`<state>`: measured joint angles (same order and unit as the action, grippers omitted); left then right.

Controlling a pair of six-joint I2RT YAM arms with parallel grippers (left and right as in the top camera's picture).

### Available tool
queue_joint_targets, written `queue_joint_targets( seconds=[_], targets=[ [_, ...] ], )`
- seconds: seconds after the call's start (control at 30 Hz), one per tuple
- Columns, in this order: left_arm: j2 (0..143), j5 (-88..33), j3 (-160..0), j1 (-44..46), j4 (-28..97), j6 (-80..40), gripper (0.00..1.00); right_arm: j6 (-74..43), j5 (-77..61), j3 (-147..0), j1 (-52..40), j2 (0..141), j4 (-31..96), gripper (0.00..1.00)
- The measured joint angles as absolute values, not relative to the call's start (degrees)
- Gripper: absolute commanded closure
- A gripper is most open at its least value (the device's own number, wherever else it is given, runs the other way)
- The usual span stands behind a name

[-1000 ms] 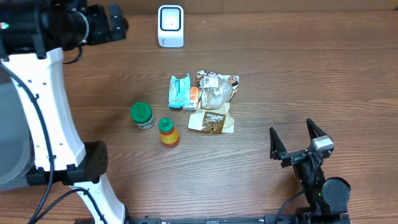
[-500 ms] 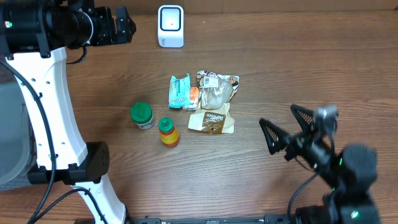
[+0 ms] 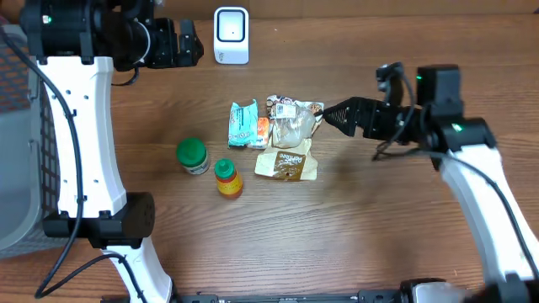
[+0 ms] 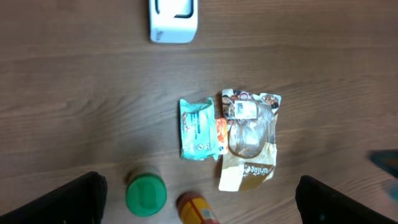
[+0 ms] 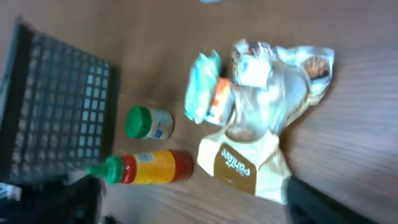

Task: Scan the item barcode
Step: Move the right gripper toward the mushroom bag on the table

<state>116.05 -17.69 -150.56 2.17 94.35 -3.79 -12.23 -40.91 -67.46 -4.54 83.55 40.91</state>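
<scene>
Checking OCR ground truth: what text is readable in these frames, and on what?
"Panitee", roughly; letters uncertain: brown-and-cream pouch.
Too blurred to read: white label on clear bag; teal packet; sauce bottle; jar.
No text visible: white scanner.

Both arms extended, both sets of jaws standing wide.
The left arm (image 3: 80,135) is a white link running up the left side of the overhead frame; it bends at the top and carries the left gripper (image 3: 192,44) in the upper left, pointing right. The right arm (image 3: 476,172) climbs from the lower right corner, and its right gripper (image 3: 333,114) points left, right of centre. In each wrist view the dark fingers sit in the two bottom corners, far apart: left fingers (image 4: 68,200) sharp, right fingers (image 5: 326,202) blurred.
</scene>
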Motion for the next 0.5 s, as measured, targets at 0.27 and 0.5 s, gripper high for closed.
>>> queue_joint_targets(
  seconds=[0.27, 0.5],
  targets=[
    [120.22, -17.43, -150.45, 9.91, 87.02, -0.12, 0.39, -16.34, -41.47, -67.46, -5.87, 96.36, 40.51, 0.42],
    [133.64, -19.42, -150.39, 14.9, 84.31, 0.64, 0.74, -22.55, -38.48, -67.46, -7.16, 96.4, 40.16, 0.43]
  ],
)
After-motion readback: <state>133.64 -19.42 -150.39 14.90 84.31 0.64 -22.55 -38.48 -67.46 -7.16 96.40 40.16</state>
